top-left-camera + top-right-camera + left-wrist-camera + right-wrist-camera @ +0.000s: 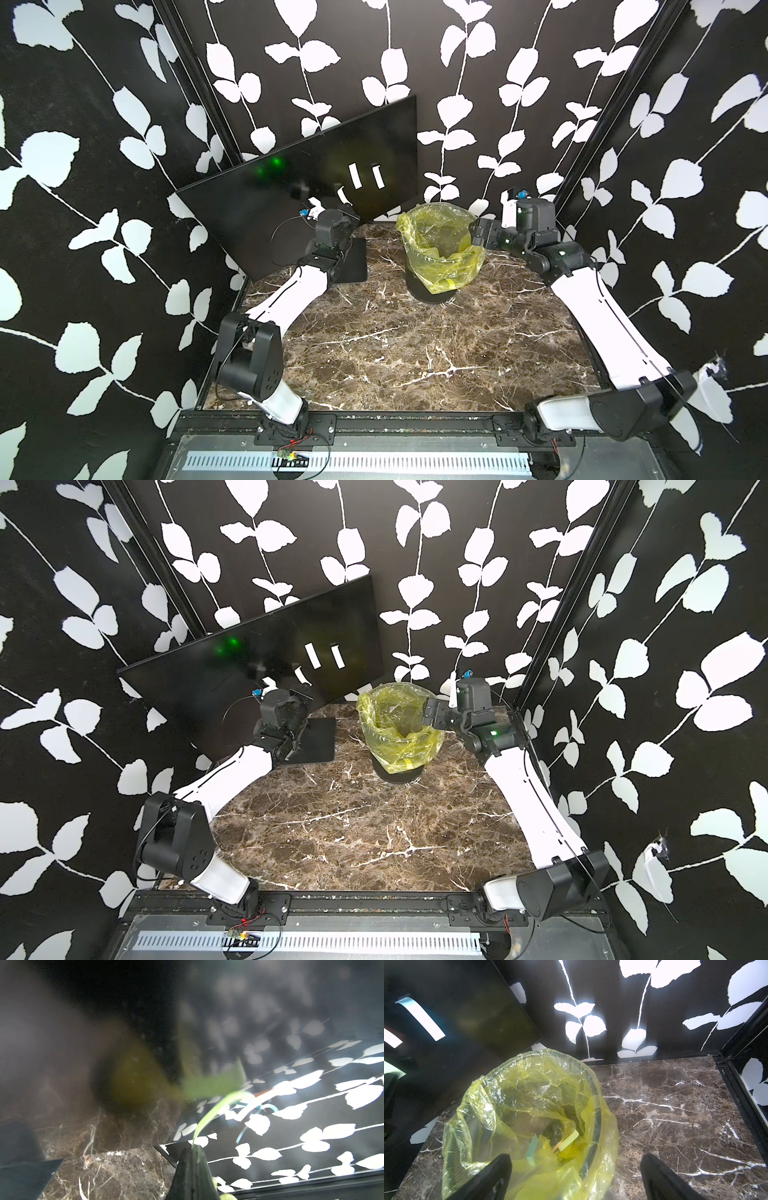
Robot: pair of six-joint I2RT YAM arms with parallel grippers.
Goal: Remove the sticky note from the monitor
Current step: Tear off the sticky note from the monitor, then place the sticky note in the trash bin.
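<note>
— Monitor [291, 195] at eleven o'clock on the table [395, 353], bin [453, 266] at one. Right gripper [571, 1176] over the bin, spread wide, empty.

— Nearer: left gripper [192, 1153], clamped on the sticky note [209, 1113]. Strip curls lengthwise from the tips toward the screen. Bin at three o'clock from there.

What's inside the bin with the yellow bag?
A teal note, a yellow note and an orange sliver lie at the bottom; the bag's folds hide anything beneath.
</note>
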